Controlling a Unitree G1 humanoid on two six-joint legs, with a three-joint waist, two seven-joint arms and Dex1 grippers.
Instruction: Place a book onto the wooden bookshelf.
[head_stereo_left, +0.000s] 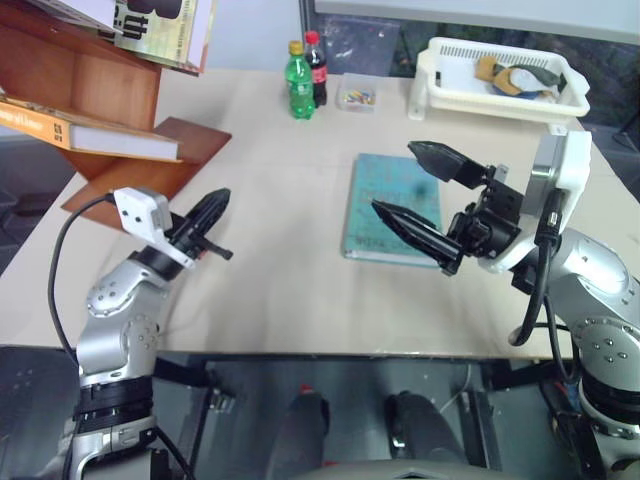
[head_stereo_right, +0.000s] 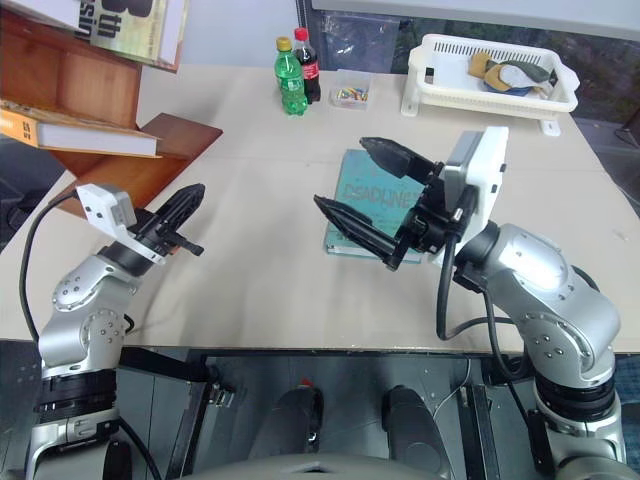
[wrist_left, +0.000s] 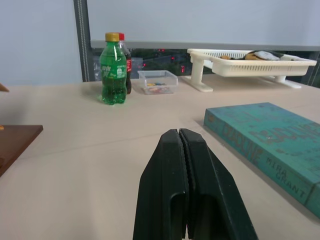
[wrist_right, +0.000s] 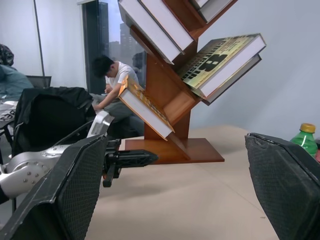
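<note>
- Left gripper (head_stereo_left: 212, 210): fingers pressed together, empty, held above the tan table (head_stereo_left: 270, 180) just in front of the bookshelf base.
- Right gripper (head_stereo_left: 425, 190): fingers spread wide, nothing between them, raised over the teal book (head_stereo_left: 385, 190).
- Book (head_stereo_left: 90, 133): one, orange-yellow with white page edges, resting on a slanted panel of the wooden bookshelf (head_stereo_left: 100, 80); long axis follows the panel's slope, one end high, the other low, page edges facing the table.
- Wooden bookshelf: one, reddish-brown, at the table's far left; right wrist view shows several other books lodged on its upper panels, one with large black lettering (wrist_right: 220, 57).
- Teal book: one, flat on the table centre, well apart from the shelf.
- Bottles: two, one green (head_stereo_left: 299, 82), one dark cola (head_stereo_left: 316, 68), standing side by side at the far edge.
- Small clear box (head_stereo_left: 357, 93): one, beside the bottles.
- White basket (head_stereo_left: 500, 75): one, far right, holding oddments.
- People (wrist_right: 112, 82): two, one seated behind the shelf, one partly visible at the far left edge of the right wrist view.
</note>
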